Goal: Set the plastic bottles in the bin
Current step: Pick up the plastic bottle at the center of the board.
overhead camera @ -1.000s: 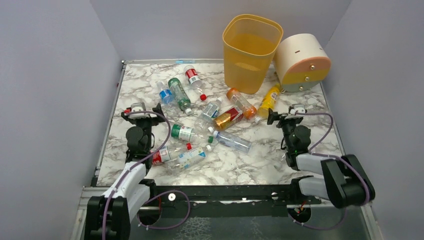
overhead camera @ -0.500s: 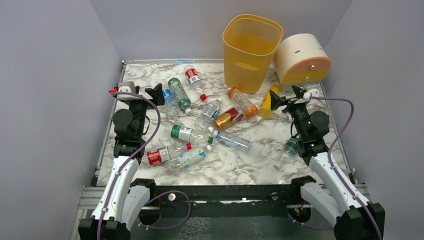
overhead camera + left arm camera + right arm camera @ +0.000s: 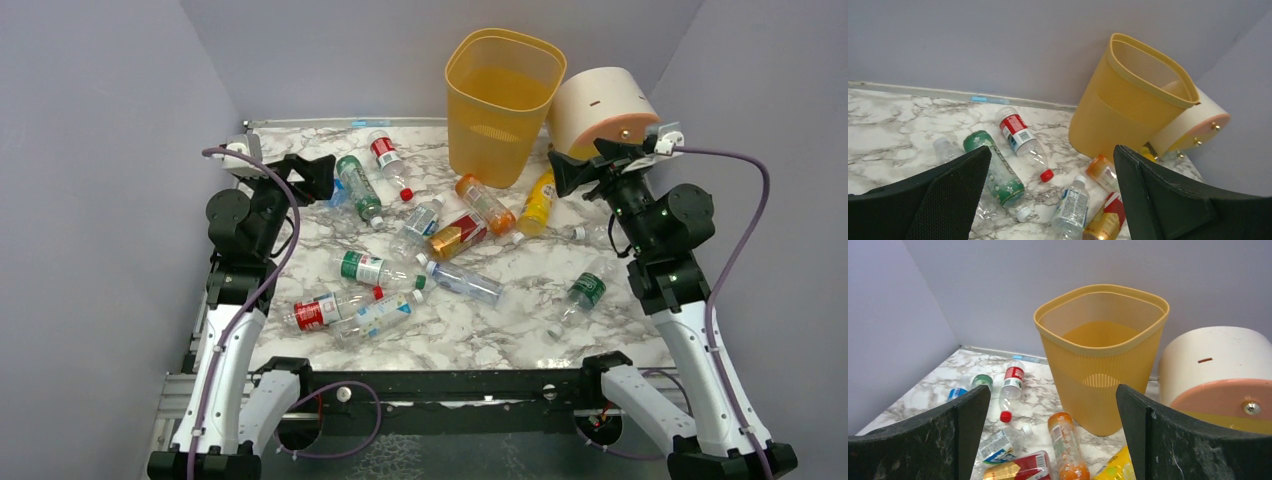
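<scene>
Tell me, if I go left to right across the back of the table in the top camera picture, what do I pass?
Left gripper → green bottle → red-labelled bottle → yellow bin → cream-and-peach cylinder.

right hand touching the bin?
Apart. The right wrist view shows it: the bin stands whole, rim to base, well beyond the open right hand, with bottles lying on the table in front of it.

Looking like a robotics lab cell, plain lilac panels (image 3: 100, 200) boxing in a marble-patterned table (image 3: 480, 340), black metal frame (image 3: 450, 385) edging it.
</scene>
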